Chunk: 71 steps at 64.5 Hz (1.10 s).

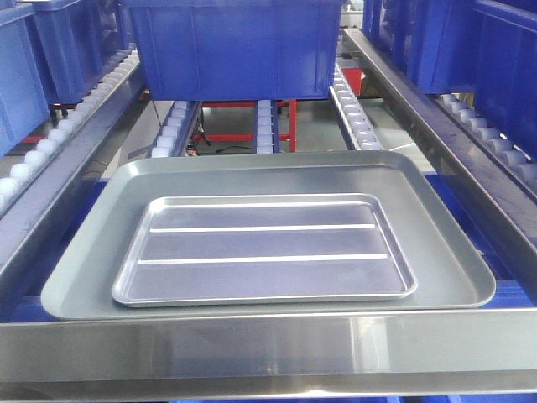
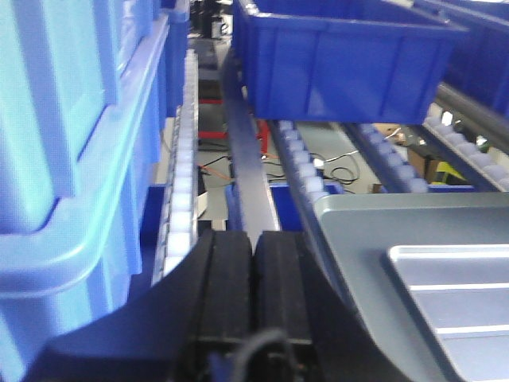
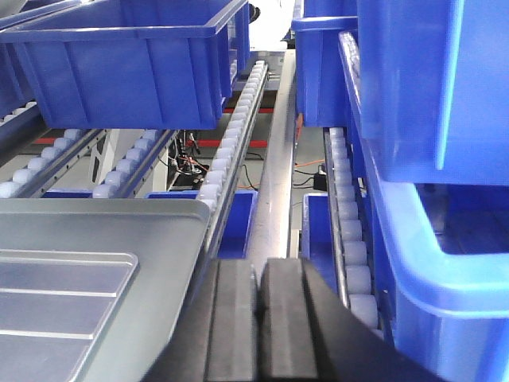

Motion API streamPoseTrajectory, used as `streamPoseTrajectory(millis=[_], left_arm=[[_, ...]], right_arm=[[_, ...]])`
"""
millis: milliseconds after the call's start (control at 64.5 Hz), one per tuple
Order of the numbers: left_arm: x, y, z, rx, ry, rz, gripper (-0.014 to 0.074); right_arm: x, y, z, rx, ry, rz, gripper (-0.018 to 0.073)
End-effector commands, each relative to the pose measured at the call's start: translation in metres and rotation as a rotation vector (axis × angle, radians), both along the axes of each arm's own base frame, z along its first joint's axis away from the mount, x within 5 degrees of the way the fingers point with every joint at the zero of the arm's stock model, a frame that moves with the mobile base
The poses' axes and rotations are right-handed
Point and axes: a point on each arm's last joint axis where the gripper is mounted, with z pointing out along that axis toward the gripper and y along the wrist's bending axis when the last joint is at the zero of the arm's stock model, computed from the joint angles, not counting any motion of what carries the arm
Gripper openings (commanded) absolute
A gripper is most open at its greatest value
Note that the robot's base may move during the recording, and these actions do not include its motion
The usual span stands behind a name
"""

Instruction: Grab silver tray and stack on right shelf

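- The silver tray [image 1: 264, 249] lies flat inside the larger grey tray [image 1: 84, 252] (nested) on the roller rack [image 1: 268, 340].
- Left gripper [image 2: 254, 298]: jaws together, empty.
- Right gripper [image 3: 258, 318]: jaws together, empty.

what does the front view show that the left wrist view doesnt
Only the front view shows the whole silver tray lying inside the larger grey tray, all four rims visible, and the broad steel front bar below them.

Only the left wrist view shows the left gripper, its black pads pressed together on nothing, and a light blue bin close on the left.

Both show the dark blue bin behind the trays, the pale rollers, and a corner of both trays.
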Motion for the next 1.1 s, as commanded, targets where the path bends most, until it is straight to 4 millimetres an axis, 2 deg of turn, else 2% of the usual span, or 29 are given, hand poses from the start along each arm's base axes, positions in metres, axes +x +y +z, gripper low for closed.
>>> streamPoseTrajectory(millis=[0, 233, 1086], left_arm=[[-0.0003, 0.0019, -0.0029, -0.007, -0.044, 0.033, -0.01], [0.0, 0.0045, -0.0031, -0.001, -0.043, 0.078, -0.01], [-0.0001, 0.0045, -0.0021, -0.003, -0.053, 0.078, -0.01]], right_arm=[[-0.0024, -0.0003, 0.0091, 0.008, -0.106, -0.004, 0.0054], [-0.0024, -0.0003, 0.0091, 0.008, -0.106, -0.004, 0.0054], [-0.0024, -0.0003, 0.0091, 0.008, -0.106, -0.004, 0.0054]])
